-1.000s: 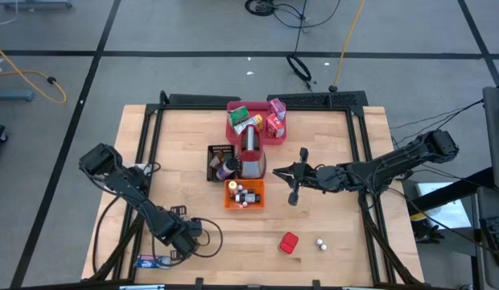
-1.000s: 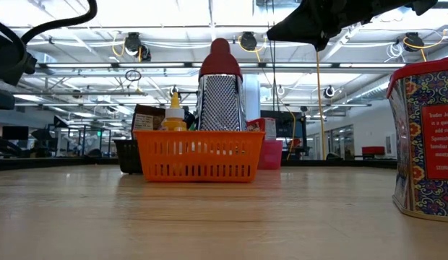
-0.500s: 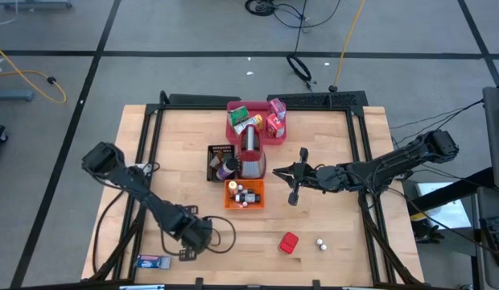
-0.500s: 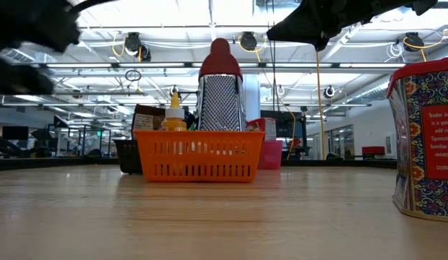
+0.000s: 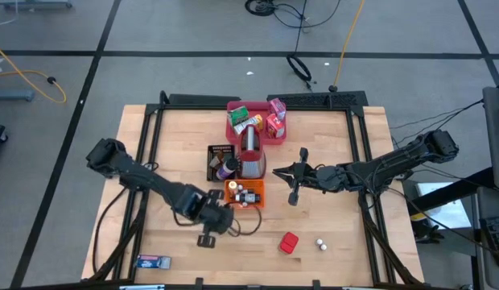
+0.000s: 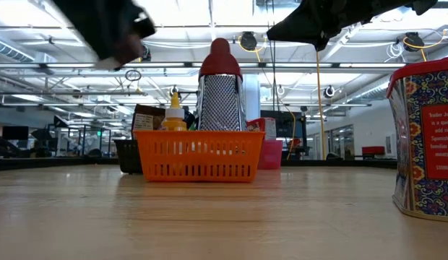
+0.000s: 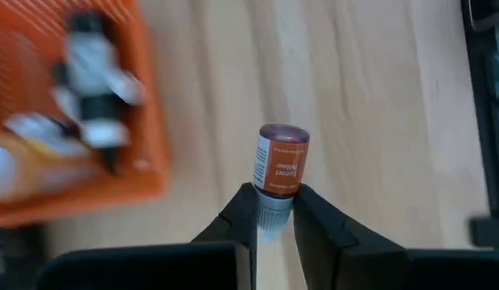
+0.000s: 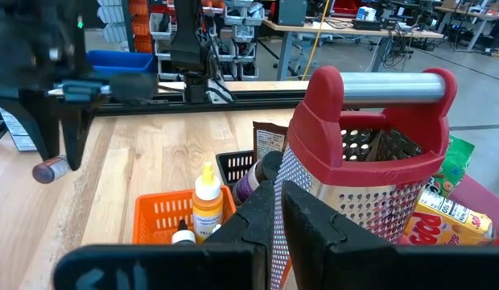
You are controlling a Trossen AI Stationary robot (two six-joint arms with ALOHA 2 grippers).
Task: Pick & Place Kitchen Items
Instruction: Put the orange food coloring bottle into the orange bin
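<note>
My left gripper [image 7: 274,221] hangs over the table just near of the orange basket [image 5: 244,196], shut on a small bottle with an orange label [image 7: 279,165]. That bottle also shows in the right wrist view [image 8: 51,170]. My right gripper [image 5: 294,184] is shut and empty, hovering right of the red-and-silver grater [image 5: 250,153]. A red tin [image 5: 290,243] and two tiny shakers [image 5: 320,243] stand near the table's near edge. A blue packet [image 5: 153,262] lies flat at the near-left corner. My left gripper pinches the small bottle by its pale cap end [image 7: 271,211] between its two fingers. The fingers [image 8: 63,133] come from above, pointing down. The bottle is lifted clear of the table and lies about level, its body sticking out sideways from the fingertips.
The orange basket holds small bottles [image 7: 92,72] and a yellow-capped one [image 8: 206,201]. A black basket [image 5: 220,161] sits left of the grater, and a pink tray [image 5: 256,121] with cartons lies beyond it. Bare wood stretches along the near-left and far-right parts of the table.
My left arm has swung from the near-left part of the table toward the right and toward the orange basket, gripper shut all the while. The blue packet has stayed at the near-left corner. My right arm has kept still.
</note>
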